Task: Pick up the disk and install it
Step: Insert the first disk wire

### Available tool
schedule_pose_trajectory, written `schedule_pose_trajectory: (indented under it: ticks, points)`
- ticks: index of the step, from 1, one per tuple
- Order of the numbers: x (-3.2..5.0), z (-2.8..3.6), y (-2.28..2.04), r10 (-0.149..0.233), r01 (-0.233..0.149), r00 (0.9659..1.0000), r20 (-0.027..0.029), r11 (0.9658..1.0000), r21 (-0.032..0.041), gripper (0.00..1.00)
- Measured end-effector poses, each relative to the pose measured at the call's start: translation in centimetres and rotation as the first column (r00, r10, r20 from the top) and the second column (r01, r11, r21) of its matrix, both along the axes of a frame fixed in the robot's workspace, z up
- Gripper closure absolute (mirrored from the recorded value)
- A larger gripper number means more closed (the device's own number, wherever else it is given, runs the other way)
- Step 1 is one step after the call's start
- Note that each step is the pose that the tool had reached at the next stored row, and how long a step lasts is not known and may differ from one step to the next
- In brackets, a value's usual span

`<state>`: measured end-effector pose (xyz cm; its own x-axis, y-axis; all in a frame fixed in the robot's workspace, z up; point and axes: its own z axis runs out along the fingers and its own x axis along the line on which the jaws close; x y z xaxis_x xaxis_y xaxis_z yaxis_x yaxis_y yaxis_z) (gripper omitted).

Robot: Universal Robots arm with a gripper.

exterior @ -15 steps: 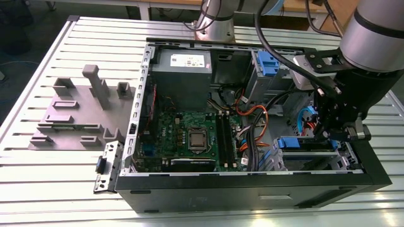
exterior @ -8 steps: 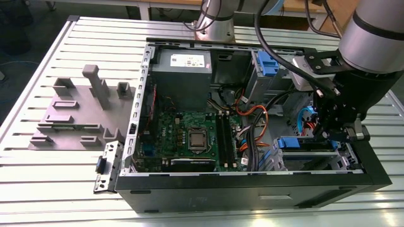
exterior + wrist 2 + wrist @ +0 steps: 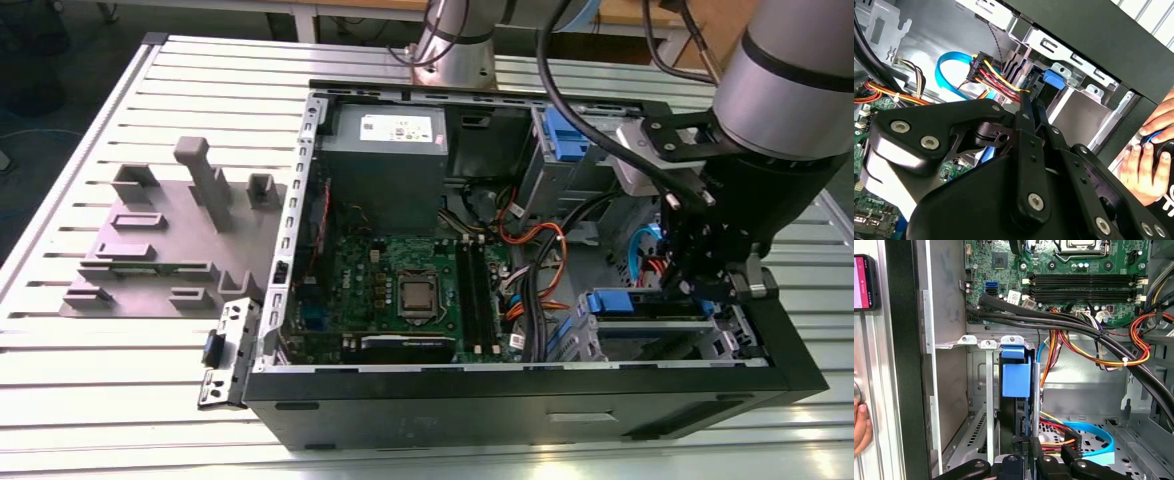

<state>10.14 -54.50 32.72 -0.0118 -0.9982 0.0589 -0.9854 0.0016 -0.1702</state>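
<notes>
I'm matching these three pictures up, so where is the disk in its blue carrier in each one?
Exterior view: the disk stands on edge in the drive cage at the case's front corner, on the exterior view's right, under the gripper.
First wrist view: its blue carrier fills the middle, in the cage slot.
Second wrist view: its blue tab shows past the fingers.
Shared landmark: the light-blue data cable.

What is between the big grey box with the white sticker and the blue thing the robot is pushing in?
In the exterior view, the green motherboard and a bundle of orange, red and black cables lie between the power-supply box and the disk at the gripper.
</notes>
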Motion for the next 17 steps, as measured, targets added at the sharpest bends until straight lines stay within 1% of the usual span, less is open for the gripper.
schedule_pose_trajectory:
  ticks: [4, 9, 10, 11, 13, 14, 16, 17]
  points:
    - [0.0, -0.27, -0.02, 0.0, 0.0, 1.0, -0.0001, 1.0, -0.0007, 0.83]
    - [0.0, -0.34, -0.02, 0.0, 0.0, 1.0, 0.0, 1.0, -0.0001, 0.83]
    - [0.0, -0.32, -0.02, 0.0, 0.0, 1.0, -0.0003, 1.0, 0.0002, 0.83]
    - [0.0, -0.31, -0.01, 0.0, 0.0, 1.0, -0.0007, 1.0, 0.0025, 0.82]
    - [0.0, 0.23, -0.02, 0.0, 0.0, 1.0, -0.0026, 1.0, 0.001, 0.82]
    - [0.01, 0.55, -0.02, 0.0, 0.0, 1.0, -0.0039, 1.0, 0.0006, 0.76]
    - [0.01, 1.12, -0.02, 0.0, 0.0, 1.0, -0.0088, 1.0, 0.0008, 0.76]
    - [0.01, 1.23, -0.02, 0.0, 0.0, 0.9999, -0.0107, 1.0, 0.0005, 0.76]
